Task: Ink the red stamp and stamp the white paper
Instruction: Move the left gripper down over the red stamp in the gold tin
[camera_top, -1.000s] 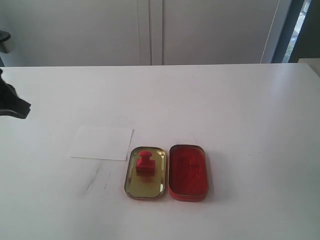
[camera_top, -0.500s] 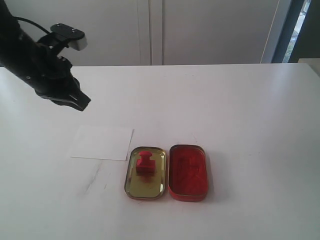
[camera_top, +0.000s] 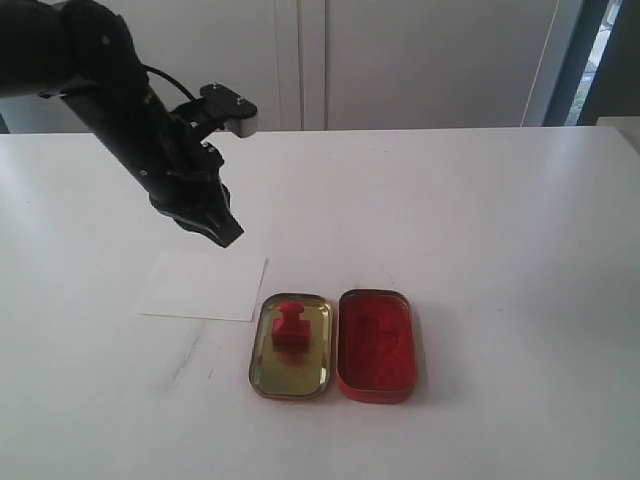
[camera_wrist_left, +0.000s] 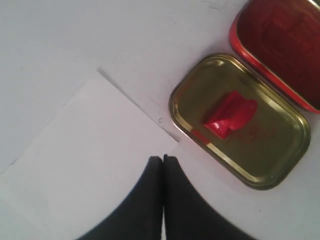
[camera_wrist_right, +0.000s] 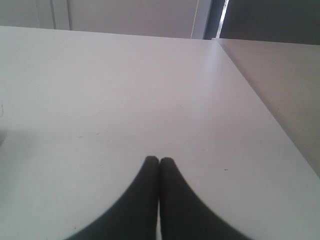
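Fingers (camera_wrist_left: 150, 185) of our left end effector (camera_top: 228, 235) are pressing flat against each other, and we are holding nothing between them. This end effector is hanging above the desk (camera_top: 480, 200), clear of the surface, at the tip of a black arm reaching in from the left of the exterior view.

We are seeing the white paper (camera_top: 204, 286) lying flat on the desk right under and a little in front of the tip. In the left wrist view the closed tip is showing over the sheet's edge, near one of its corners.

We are finding the red stamp (camera_top: 290, 327) farther out from the end effector, past that corner of the paper and apart from the tip. It is standing upright, knob up, with its block base on the floor of a gold tin lid (camera_top: 290, 378), in the half of the lid nearer the end effector. Faint red smudges are showing on the lid floor beside it. The lid is lying just beside the paper's corner; we cannot tell whether they are touching.

A red ink-pad tin (camera_top: 375, 340) is lying open alongside the lid, on the side away from the left end effector.

Our right end effector (camera_wrist_right: 159, 161) is likewise closed on nothing, fingertips together, hanging over bare desk.
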